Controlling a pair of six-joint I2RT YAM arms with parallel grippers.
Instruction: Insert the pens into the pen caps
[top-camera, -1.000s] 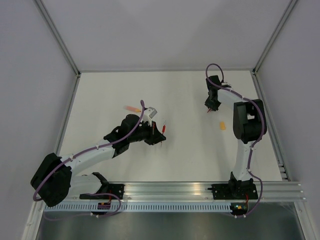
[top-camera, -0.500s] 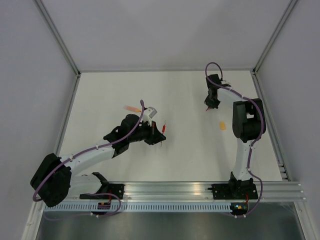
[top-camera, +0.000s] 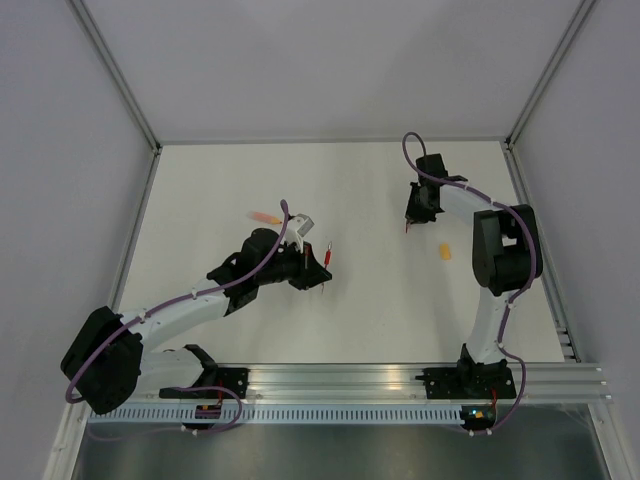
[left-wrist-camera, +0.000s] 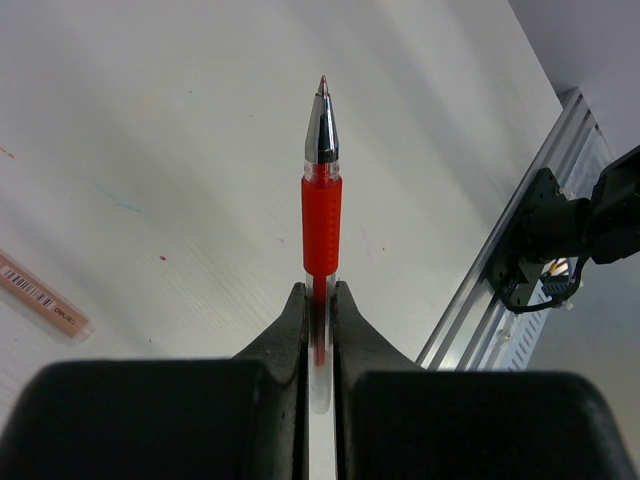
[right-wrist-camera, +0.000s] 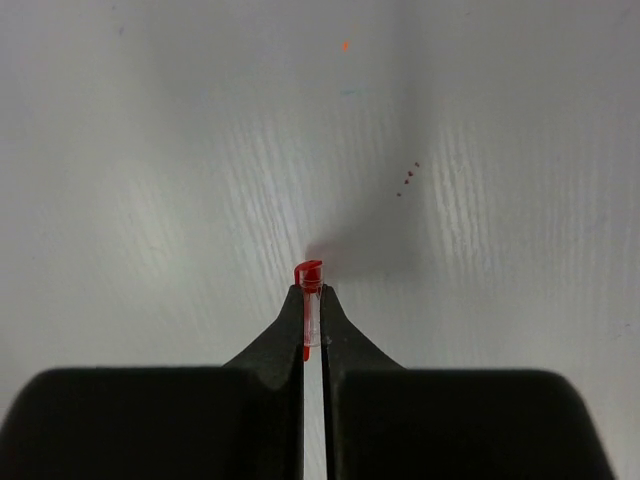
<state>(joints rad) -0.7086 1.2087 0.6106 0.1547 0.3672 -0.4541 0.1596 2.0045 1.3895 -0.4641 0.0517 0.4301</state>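
**A:** Though shut hard on the rear barrel of the red pen (left-wrist-camera: 321, 215), leaves the rubber sleeve and metal tip jutting well past the left gripper (left-wrist-camera: 320, 300). Room there for a cap to slide on, presumably.

**B:** And on the other side?

**A:** Right gripper (right-wrist-camera: 311, 300) narrowed onto the red cap (right-wrist-camera: 309, 272), nipping its clear part with the red end poking forward. Cannot tell which end is the mouth.

**B:** Lifted, or down on the table (top-camera: 380, 290)?

**A:** Hard to say from the wrist view. Close over the surface, shadow just beyond. Well apart from the pen, across the middle of the table.

**B:** Why grip both so far back?

**A:** Likely to keep the mating ends free and the fingers out of the joint. Next, probably: bring together, line up the axes, push. Slim parts, so beware of tilt or slip.

**B:** Anything else?

**A:** Orange cap (top-camera: 445, 252) lying loose near the right arm. Orange-pink pen (top-camera: 265, 216) lying beyond the left gripper. Not yet paired.
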